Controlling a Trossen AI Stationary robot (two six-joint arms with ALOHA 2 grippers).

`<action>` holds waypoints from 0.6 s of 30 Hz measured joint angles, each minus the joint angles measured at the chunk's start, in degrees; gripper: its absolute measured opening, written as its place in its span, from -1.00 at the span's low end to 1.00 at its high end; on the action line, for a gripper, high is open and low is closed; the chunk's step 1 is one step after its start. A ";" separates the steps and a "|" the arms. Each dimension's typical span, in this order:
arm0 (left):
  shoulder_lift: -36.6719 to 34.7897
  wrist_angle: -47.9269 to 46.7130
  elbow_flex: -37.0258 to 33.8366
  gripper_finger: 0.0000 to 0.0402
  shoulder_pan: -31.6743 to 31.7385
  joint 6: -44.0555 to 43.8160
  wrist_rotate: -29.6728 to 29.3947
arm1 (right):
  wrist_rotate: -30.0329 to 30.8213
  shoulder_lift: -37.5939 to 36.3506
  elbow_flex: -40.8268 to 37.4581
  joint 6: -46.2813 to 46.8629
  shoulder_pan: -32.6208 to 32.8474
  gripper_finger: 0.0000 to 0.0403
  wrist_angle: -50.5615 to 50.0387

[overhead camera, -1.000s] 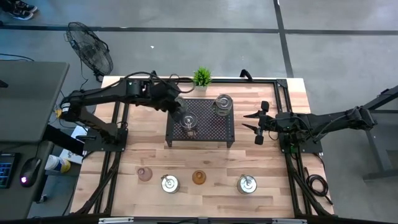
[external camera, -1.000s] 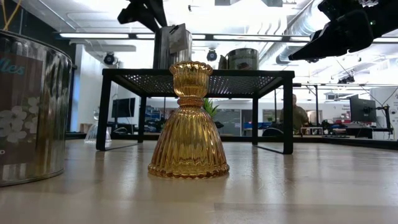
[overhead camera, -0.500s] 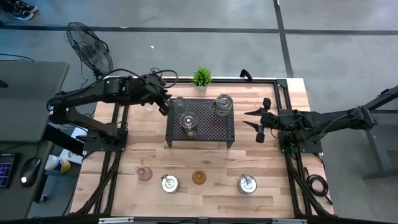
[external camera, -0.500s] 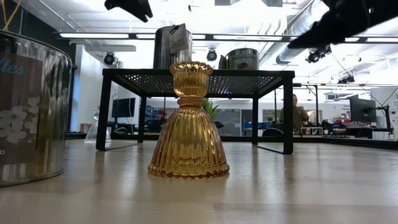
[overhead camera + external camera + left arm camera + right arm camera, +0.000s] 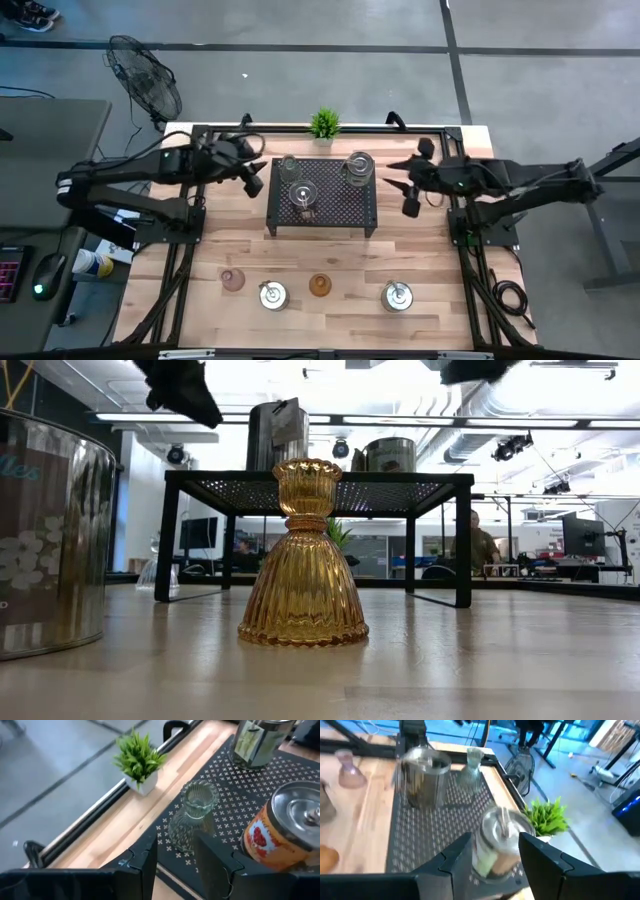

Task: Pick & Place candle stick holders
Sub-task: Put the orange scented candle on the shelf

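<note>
We take the black perforated rack as our landmark. Nearest us, in front of it, four holders stand in a row on the wooden table: a pink glass holder, a silver can-like holder, a ribbed amber glass holder with a bell-shaped skirt, and another silver holder.

On the rack itself stand a ribbed clear glass holder, a metal-lidded can with an orange label and a shiny metal cup.

The left gripper hangs just left of the rack, arm stretched level, fingers spread and empty; half a second ago it sat closer to the rack's back corner. The right gripper hovers just right of the rack, fingers also apart, having come nearer and slightly rearward.

Behind the rack stands a small green potted plant.
</note>
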 joint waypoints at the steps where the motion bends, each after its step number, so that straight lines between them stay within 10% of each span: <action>1: -1.58 1.69 -1.89 -0.39 0.00 0.92 0.13 | -1.01 2.21 2.82 0.63 -0.66 -0.24 -1.85; 18: -30.25 13.41 -24.17 -0.39 0.00 3.58 5.15 | -19.12 44.33 55.35 -3.40 -10.04 -0.24 -34.31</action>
